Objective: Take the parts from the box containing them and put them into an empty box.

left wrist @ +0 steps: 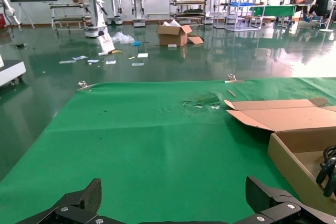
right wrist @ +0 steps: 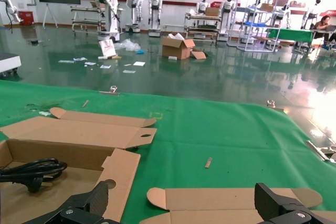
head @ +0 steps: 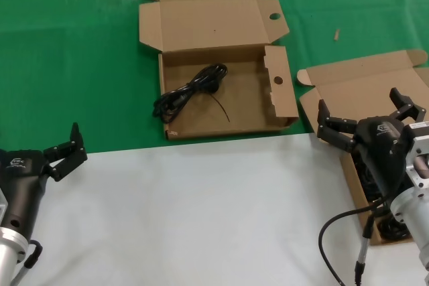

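Your right claw point(head: 367, 117) hangs spread wide over the holeless mailer box point(head: 375, 92) at the counter's right edge, holding nothing. The dark cable bundles point(head: 395, 230) in it show only in part, low beside the arm; the arm hides the rest, so I can't count them.

The punched-hole mailer box point(head: 221, 122) sits centre on the green mat point(head: 67, 65), lid folded back, round holes in the lid flap and side flap. It isn't empty: one black coiled cable bundle point(head: 191, 92) lies in its left half, inside the walls. The right wrist view shows that same bundle point(right wrist: 31, 170) flat on the box floor.

Your left claw point(head: 62, 153) is parked, also spread and empty, at the near left, over the white counter point(head: 201, 212) edge, well apart from both boxes.

My read is that one transfer is done and you're at the pick for the next one. Next move:
- Drop the right claw straight into the holeless box and centre the fingers across a coil, not a loose plug end.
- Watch the robot's own black cable point(head: 328, 232) dangling just beside that box.
- Lift clear of the box wall before swinging left.
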Motion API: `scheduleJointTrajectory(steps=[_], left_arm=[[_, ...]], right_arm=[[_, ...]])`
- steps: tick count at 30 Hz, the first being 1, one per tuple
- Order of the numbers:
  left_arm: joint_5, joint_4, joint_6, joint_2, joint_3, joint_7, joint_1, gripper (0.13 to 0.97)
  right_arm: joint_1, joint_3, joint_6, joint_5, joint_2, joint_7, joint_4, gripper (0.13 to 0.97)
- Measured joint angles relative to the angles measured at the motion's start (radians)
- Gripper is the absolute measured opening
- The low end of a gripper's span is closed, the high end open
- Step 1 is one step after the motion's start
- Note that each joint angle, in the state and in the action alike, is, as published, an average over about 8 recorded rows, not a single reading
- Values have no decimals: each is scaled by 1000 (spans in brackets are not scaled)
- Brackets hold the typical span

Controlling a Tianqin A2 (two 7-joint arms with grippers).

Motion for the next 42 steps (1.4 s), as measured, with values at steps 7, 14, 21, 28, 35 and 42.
scheduleJointTrajectory(steps=[7,14,21,28,35,42], left_arm=[[0,0,0,0,0,0,0,966],[0,0,0,0,0,0,0,966],[0,0,0,0,0,0,0,966],[0,0,0,0,0,0,0,966],[0,0,0,0,0,0,0,966],[0,0,0,0,0,0,0,966]], right_arm=[[0,0,0,0,0,0,0,966],[0,0,0,0,0,0,0,966],[0,0,0,0,0,0,0,966],[0,0,0,0,0,0,0,966],[0,0,0,0,0,0,0,966],[0,0,0,0,0,0,0,966]])
